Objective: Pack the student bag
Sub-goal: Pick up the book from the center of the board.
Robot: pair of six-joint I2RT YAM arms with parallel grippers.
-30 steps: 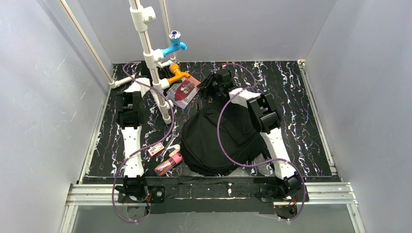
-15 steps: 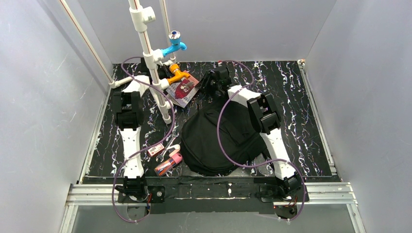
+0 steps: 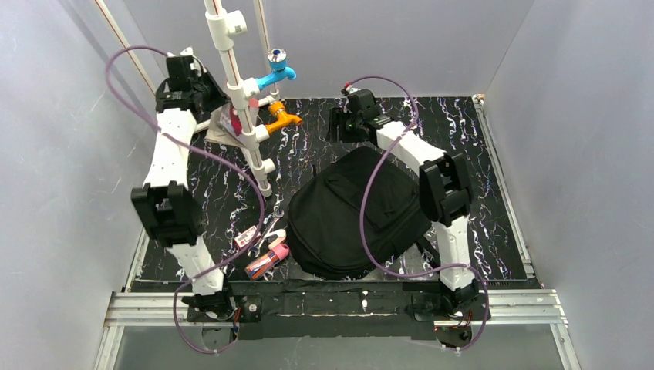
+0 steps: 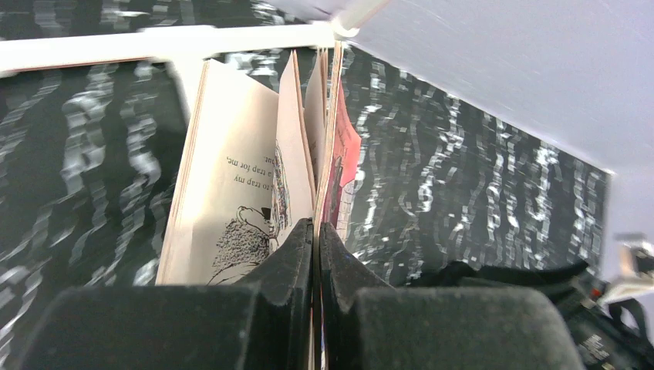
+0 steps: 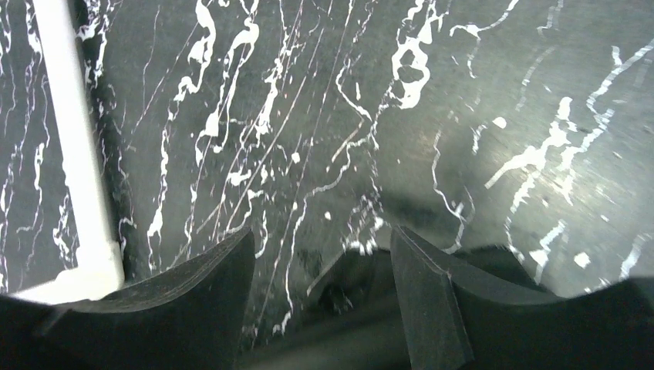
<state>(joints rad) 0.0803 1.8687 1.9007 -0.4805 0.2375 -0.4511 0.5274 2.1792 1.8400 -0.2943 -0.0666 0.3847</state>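
The left gripper [image 4: 316, 231] has its fingers clenched on a thin picture book [image 4: 262, 154], lifted high at the far left by the white pipe [image 3: 245, 116]; the pages fan loose. The student bag [image 3: 355, 212] lies mid-bench, near the right arm. The right gripper [image 5: 322, 254] hovers with fingers released above bare bench [image 5: 308, 116]. Best to open the bag first, then slide the book in spine-first

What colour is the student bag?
Plain black all over; the student bag shows best in the top external view.
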